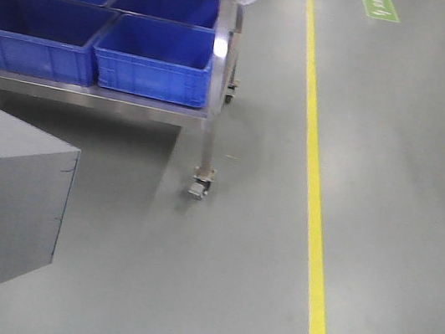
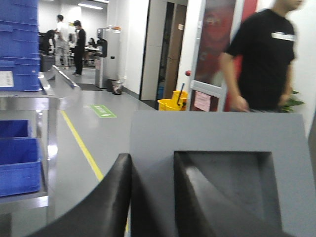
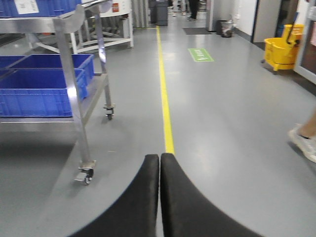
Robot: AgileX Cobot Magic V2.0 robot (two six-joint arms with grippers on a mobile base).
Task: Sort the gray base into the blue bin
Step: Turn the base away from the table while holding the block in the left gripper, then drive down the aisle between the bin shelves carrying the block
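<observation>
Left gripper (image 2: 152, 165) is clamped onto the gray base (image 2: 217, 131). One black finger (image 2: 98, 202) sits against the outside wall and the other is down inside the square darker recess, so the rim of the block is pinched between them. The right gripper (image 3: 159, 159) has nothing in it, and its two black fingers are pressed flat together.

In the front view the gray base (image 1: 4, 209) fills the lower left corner, plain sides facing the camera. It's well apart from the blue bin (image 1: 152, 75), which sits at the corner of the lower shelf of a steel cart (image 1: 216, 90). Other blue bins (image 1: 34, 48) are packed in beside and behind it.

As for writing, nothing is actually legible:
- A white label (image 2: 6, 79) on a stacked blue crate in the left wrist view is too blurry to read.
- Another label (image 3: 25, 5) on a top-shelf crate in the right wrist view is no better.
- The green floor sign (image 1: 378, 3) has white marks I can't make out.

A yellow line (image 1: 315, 173) runs along the gray floor past the cart's caster (image 1: 199, 185). There's a yellow mop bucket (image 3: 282, 49) over by the wall. A person in a black shirt (image 2: 266, 54) stands just behind the block, with a white strip on the chest that's unreadable.
</observation>
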